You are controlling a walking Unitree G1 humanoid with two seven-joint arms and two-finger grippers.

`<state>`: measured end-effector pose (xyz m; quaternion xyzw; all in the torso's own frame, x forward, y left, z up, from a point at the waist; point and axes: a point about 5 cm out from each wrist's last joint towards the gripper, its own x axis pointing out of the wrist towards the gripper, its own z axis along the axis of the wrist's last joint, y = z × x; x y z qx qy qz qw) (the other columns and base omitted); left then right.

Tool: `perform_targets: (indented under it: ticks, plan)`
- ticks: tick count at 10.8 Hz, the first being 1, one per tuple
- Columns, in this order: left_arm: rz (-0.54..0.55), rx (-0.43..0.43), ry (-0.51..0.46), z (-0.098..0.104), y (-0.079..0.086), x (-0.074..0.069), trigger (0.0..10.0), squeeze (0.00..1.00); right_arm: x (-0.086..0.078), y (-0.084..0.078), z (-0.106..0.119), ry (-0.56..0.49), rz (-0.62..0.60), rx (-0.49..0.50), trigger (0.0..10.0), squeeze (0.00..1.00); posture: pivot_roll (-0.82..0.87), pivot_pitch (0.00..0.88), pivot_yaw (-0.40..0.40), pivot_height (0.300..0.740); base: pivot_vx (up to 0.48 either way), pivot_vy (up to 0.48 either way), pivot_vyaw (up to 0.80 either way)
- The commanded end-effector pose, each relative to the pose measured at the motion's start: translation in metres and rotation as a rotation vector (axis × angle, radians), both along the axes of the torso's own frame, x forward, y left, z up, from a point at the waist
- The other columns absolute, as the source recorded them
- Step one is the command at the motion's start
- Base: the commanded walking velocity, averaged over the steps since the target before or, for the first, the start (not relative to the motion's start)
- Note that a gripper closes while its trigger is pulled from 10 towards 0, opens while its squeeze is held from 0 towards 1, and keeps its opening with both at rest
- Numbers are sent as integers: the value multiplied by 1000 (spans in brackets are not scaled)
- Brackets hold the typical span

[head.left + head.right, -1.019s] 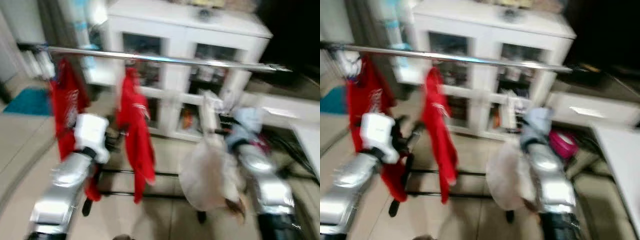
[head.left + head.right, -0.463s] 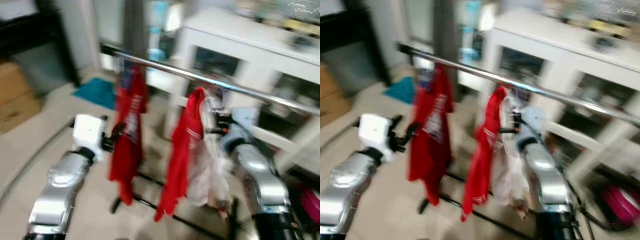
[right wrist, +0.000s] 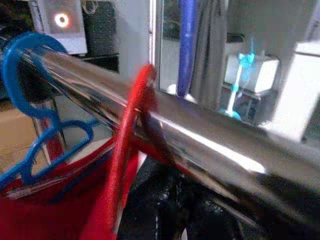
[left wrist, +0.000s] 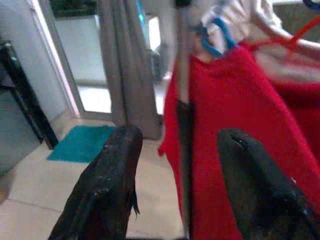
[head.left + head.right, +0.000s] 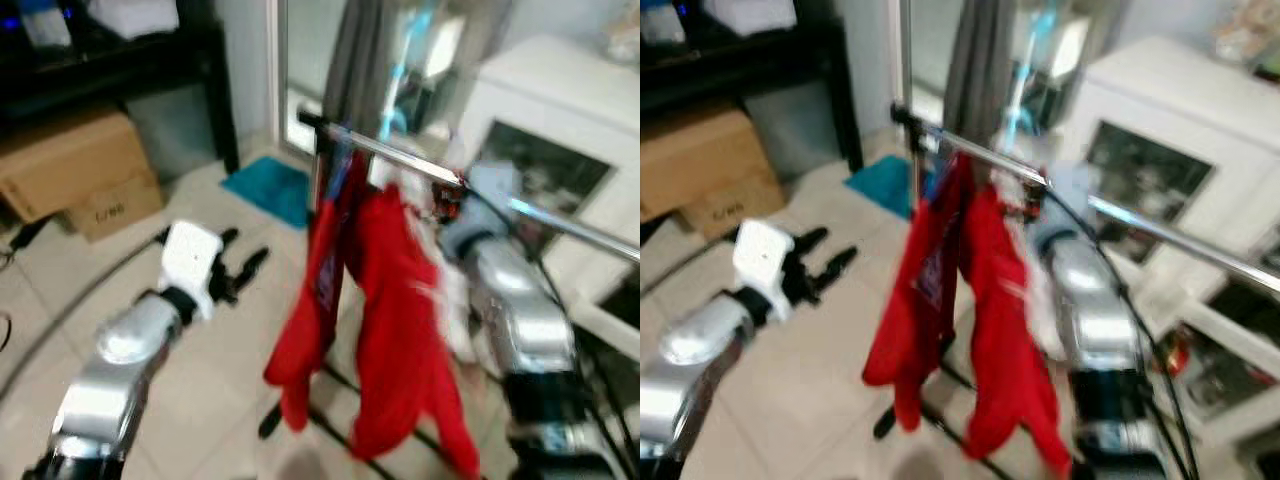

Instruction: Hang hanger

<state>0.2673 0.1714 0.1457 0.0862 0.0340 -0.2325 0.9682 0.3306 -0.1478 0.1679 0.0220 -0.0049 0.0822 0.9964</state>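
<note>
The chrome rail (image 5: 420, 165) of the clothes rack carries two red garments (image 5: 395, 300) side by side near its end. In the right wrist view a red hanger hook (image 3: 131, 130) sits over the rail, with a blue hanger (image 3: 35, 125) further along. The right pincer (image 5: 450, 200) is raised just under the rail beside that hook; whether its fingers are parted or closed cannot be told. The left pincer (image 5: 240, 272), fingers apart and empty, is held short of the garments, above the tiled floor (image 5: 215, 360).
</note>
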Motion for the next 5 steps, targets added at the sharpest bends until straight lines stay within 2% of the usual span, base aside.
perform_targets:
  ticks: [1,3,5]
  plan:
    - [-14,6,-1,-1,-8,0,10000,0,-5,-18,-9,29,-62,-12,10000,0,-11,0,-59,740,0,0,0]
    - [-2,4,5,-3,-9,1,10000,0,-13,-27,-25,89,-96,-32,10000,0,-14,0,-59,740,0,0,0]
    - [-13,12,7,-4,-10,2,10000,0,-16,-32,-30,107,-118,-37,10000,0,-21,0,-55,740,0,0,0]
